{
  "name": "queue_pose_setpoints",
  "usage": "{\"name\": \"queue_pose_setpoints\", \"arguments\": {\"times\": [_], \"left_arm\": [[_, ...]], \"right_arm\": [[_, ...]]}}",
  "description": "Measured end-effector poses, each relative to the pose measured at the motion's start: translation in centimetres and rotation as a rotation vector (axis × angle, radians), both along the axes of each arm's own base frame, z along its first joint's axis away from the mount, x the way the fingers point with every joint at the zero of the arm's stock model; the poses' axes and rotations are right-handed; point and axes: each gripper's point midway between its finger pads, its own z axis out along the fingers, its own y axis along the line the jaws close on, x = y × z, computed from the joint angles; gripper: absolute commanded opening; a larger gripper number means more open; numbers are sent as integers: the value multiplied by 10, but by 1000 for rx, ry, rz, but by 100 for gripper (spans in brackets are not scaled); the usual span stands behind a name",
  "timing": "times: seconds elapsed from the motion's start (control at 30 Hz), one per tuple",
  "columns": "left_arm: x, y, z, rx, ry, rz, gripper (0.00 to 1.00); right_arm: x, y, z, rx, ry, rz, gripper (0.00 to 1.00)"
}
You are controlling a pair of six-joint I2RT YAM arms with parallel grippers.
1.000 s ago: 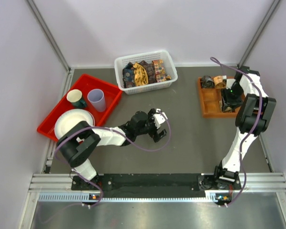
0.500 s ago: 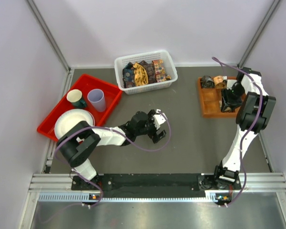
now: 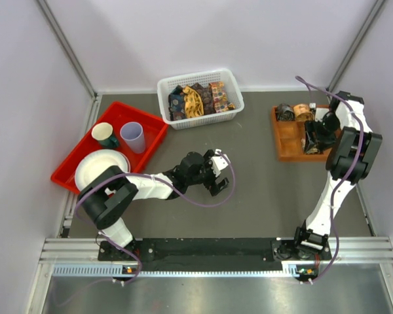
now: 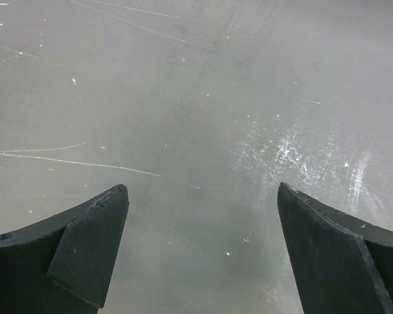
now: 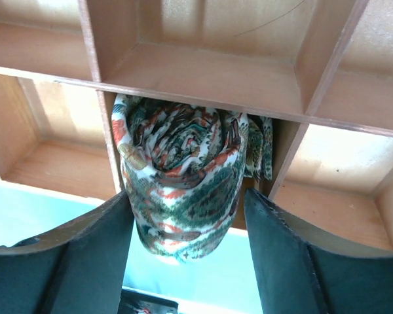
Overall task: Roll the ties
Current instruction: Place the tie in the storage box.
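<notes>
Rolled tie (image 5: 177, 176) – printed cloth; organiser (image 5: 203, 75) – smooth wood; tabletop (image 4: 183, 98) scuffed, semi-gloss.

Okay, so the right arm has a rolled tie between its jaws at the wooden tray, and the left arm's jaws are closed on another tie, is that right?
Not quite. The left wrist view shows the left gripper with its jaws open and empty over bare table. The rest holds: the rolled tie sits between the jaws of the right gripper at the wooden tray.

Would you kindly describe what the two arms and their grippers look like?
The left arm and right arm both have white links with black joints, each trailing a looping purple cable. Their fingers are matte black, wedge-shaped and tapering to blunt tips.
</notes>
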Motion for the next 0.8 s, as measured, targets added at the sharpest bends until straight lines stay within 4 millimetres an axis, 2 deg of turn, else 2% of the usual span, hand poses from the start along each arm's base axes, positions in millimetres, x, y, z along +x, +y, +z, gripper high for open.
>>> {"name": "queue_pose_setpoints", "arguments": {"times": [0.17, 0.33, 0.37, 0.4, 0.47, 0.67, 0.73, 0.8], "left_arm": [[0, 0, 0, 0, 0, 0, 99], [0, 0, 0, 1, 1, 1, 99], [0, 0, 0, 1, 2, 1, 99], [0, 0, -1, 4, 4, 1, 99], [-1, 1, -2, 13, 12, 2, 99], [7, 5, 2, 49, 47, 54, 99], [15, 6, 11, 63, 83, 95, 99], [32, 7, 30, 55, 114, 143, 99]], "right_arm": [[2, 0, 10, -2, -22, -1, 70], [8, -3, 31, -7, -66, -7, 77], [9, -4, 36, -9, -79, -9, 80], [10, -5, 42, -10, -91, -12, 88], [11, -7, 54, -9, -119, -18, 99], [18, -3, 96, 7, -229, -25, 99], [21, 3, 115, 29, -291, -29, 99], [22, 12, 135, 61, -351, -37, 99]]}}
